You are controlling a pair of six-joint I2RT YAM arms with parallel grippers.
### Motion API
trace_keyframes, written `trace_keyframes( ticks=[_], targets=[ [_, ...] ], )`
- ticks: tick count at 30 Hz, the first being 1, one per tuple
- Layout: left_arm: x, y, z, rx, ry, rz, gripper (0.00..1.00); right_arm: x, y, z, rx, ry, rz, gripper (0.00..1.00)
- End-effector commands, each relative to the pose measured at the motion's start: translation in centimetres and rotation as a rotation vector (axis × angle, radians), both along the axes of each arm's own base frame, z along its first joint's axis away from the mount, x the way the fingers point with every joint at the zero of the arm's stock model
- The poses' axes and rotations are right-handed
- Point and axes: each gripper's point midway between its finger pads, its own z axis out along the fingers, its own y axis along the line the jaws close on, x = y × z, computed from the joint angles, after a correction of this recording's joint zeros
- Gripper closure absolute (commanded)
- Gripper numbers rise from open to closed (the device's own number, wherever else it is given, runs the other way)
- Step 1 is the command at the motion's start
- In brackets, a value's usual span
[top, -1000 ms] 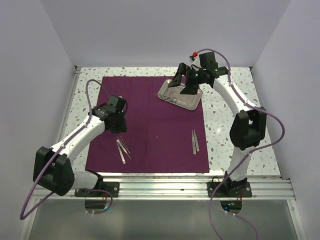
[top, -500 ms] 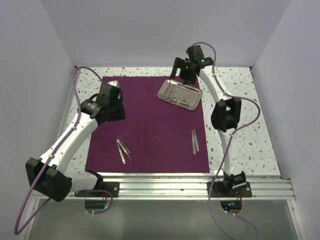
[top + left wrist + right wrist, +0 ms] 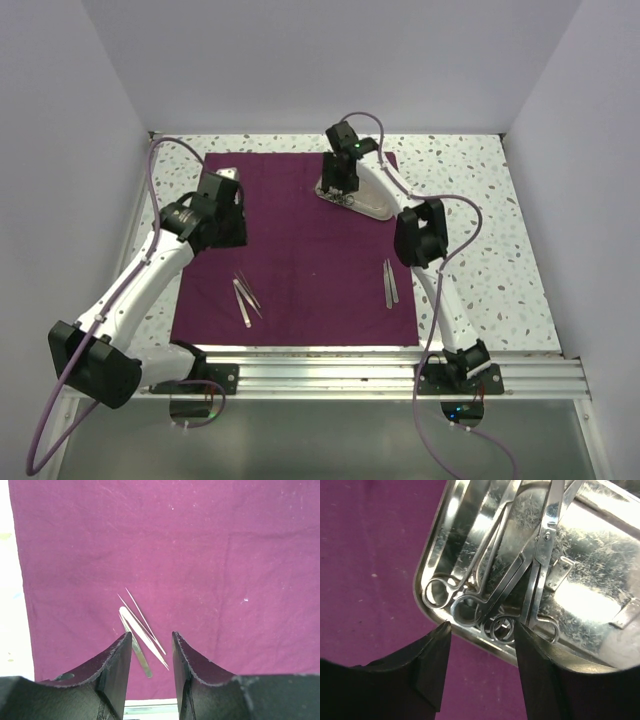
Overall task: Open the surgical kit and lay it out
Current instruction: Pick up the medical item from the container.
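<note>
The dark purple cloth of the surgical kit lies spread flat on the table. The shiny steel tray sits at its far right corner and holds several ring-handled scissors and forceps. My right gripper hangs open over the tray's near corner, its fingertips on either side of the ring handles, holding nothing. Slim silver tweezers lie on the cloth's near left, and another pair lies near right. My left gripper hovers open and empty above the left tweezers.
The speckled tabletop shows around the cloth, widest on the right. White walls close in the left, right and far sides. An aluminium rail with both arm bases runs along the near edge.
My right arm swung left from the tray's far right side to its left end, and its jaws narrowed. My left gripper rose and drew back toward the cloth's far left.
</note>
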Motion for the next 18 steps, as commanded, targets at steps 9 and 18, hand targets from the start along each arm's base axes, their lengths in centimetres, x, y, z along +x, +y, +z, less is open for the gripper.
trace_keyframes(
  ticks=[9, 18],
  targets=[
    [-1.6, 1.8, 0.3, 0.069, -0.012, -0.057, 0.58, 1.5, -3.7, -2.8, -0.126, -0.004, -0.150, 0.48],
    [-1.9, 1.4, -0.1, 0.079, -0.008, -0.086, 0.58, -1.6, -4.8, -7.6, -0.214, 0.135, -0.148, 0.93]
  ],
)
